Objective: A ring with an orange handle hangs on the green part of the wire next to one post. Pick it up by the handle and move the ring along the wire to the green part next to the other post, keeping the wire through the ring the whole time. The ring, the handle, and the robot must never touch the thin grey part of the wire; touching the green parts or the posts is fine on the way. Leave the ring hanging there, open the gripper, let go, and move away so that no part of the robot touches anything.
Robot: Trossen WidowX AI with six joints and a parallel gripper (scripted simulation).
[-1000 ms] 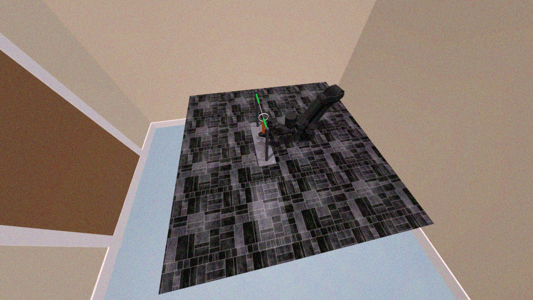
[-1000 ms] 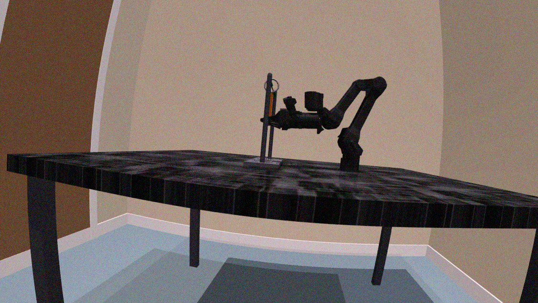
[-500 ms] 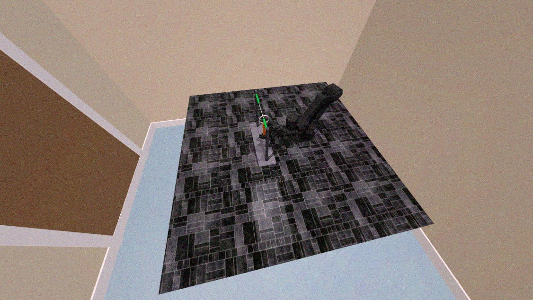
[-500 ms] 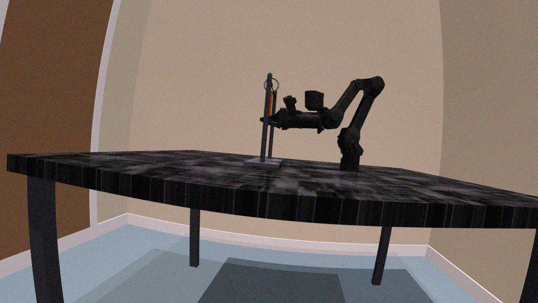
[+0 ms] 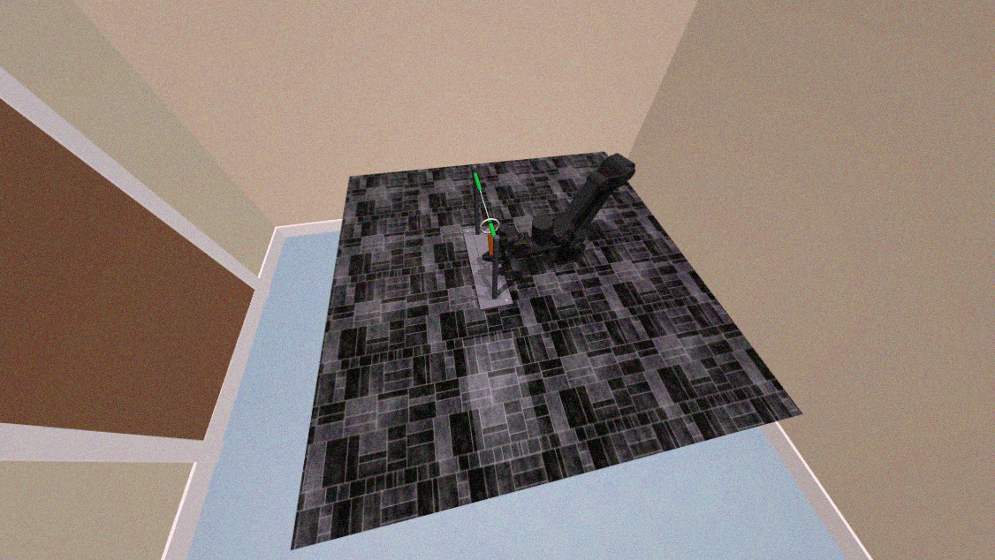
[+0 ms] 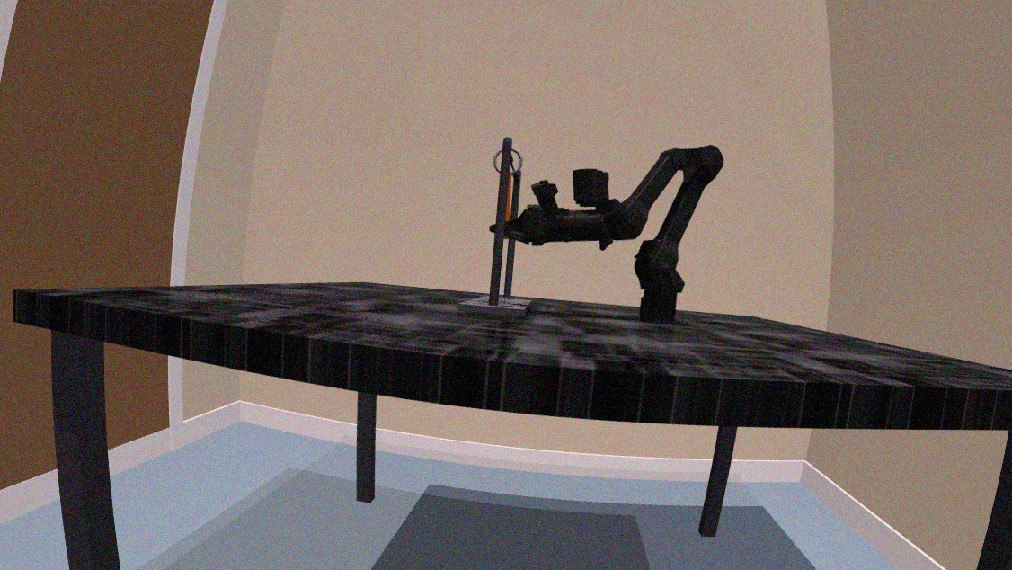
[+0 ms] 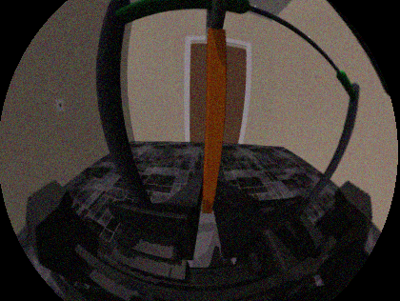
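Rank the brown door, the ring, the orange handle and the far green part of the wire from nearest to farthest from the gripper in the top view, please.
1. Orange handle, held in the gripper.
2. Ring, atop the handle.
3. Far green part, toward the picture's top.
4. Brown door, far left.
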